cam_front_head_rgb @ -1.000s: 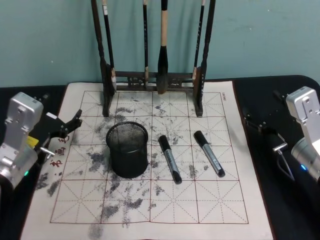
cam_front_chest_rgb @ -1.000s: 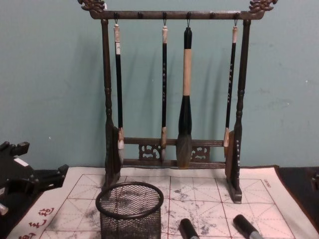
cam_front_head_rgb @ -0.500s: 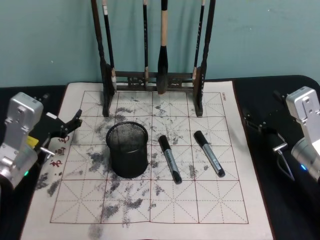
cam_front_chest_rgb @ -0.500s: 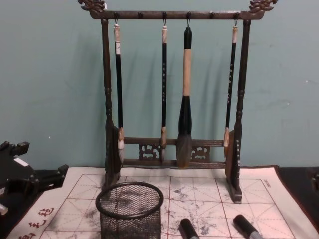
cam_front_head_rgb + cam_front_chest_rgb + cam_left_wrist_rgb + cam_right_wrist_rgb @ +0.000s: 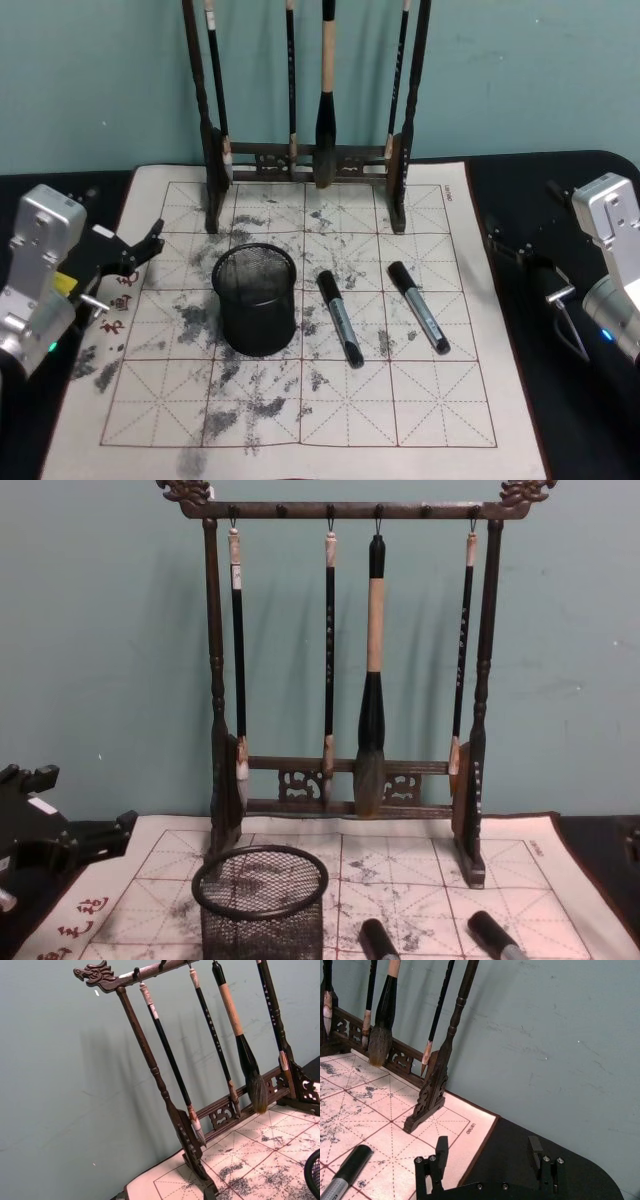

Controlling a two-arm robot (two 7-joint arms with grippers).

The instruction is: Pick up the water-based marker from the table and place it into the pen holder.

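A dark table (image 5: 530,185) stands against a plain blue-green wall (image 5: 530,70). Most of the table is covered by an off-white mat (image 5: 440,410) with red grid lines and many grey ink stains.

The pen holder (image 5: 256,300), a black mesh cup, stands upright near the middle of the mat, and I see nothing inside it. Just to the right of the pen holder lies the first marker (image 5: 339,317), flat on the mat and not touching the cup. The second marker (image 5: 418,306) lies farther right, nearly parallel to the first one and apart from it. They look alike, so I cannot tell which one is water-based.

Behind the pen holder, close to the wall, stands a tall wooden brush rack (image 5: 215,680) with four brushes (image 5: 372,680) hanging from its top bar.

In front of the pen holder the mat is bare down to its near edge.

The left gripper (image 5: 140,252) hangs to the left of the pen holder, over the left edge of the mat, with its fingers spread and holding nothing. The right gripper (image 5: 488,1144) is well to the right of the pen holder, above the dark table beyond the right edge of the mat, with its fingers wide apart and holding nothing.
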